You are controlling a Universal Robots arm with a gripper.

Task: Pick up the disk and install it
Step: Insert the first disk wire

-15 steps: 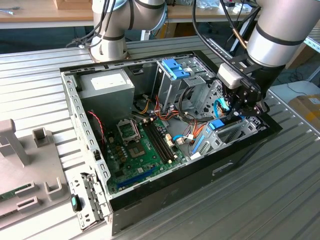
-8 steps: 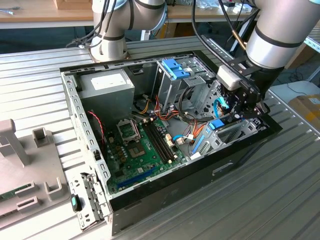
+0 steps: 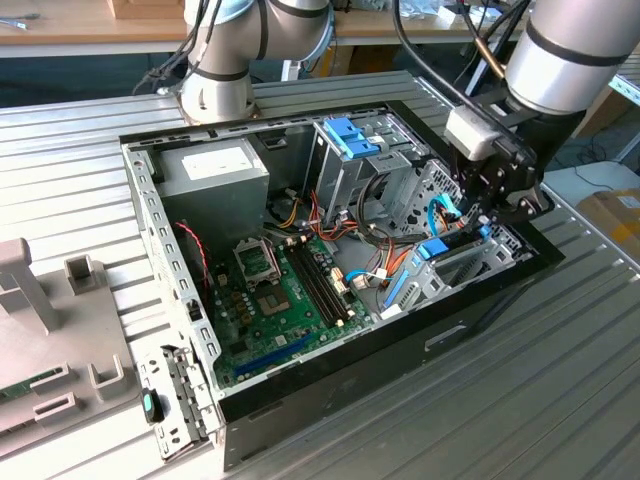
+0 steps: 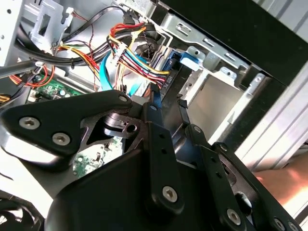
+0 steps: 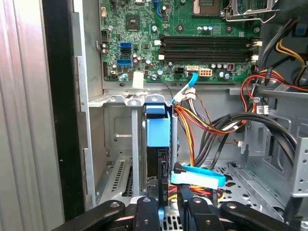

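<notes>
The disk (image 5: 158, 131), a dark body in a light-blue carrier, stands on edge in a slot of the metal drive bay (image 5: 115, 144) by the case's side wall. In the exterior view its blue carrier (image 3: 432, 248) shows at the lower right of the open computer case (image 3: 150, 210). My gripper (image 5: 168, 209) reaches down over that bay with its two black fingers (image 5: 147, 214) close on either side of the disk's dark rear edge. In the second wrist view the fingertips (image 4: 154, 103) flank the dark body just behind the blue carrier (image 4: 187, 60). In the exterior view the gripper (image 3: 490, 215) hangs above the bay.
Bundles of coloured power wires (image 5: 202, 125) and a flat blue data cable (image 5: 199, 177) lie right beside the bay. The green motherboard (image 3: 285, 290) covers part of the case floor. A tall metal cage with a blue-tabbed bracket (image 3: 350, 140) stands at the back. A second arm's base (image 3: 215, 85) stands behind the case.
</notes>
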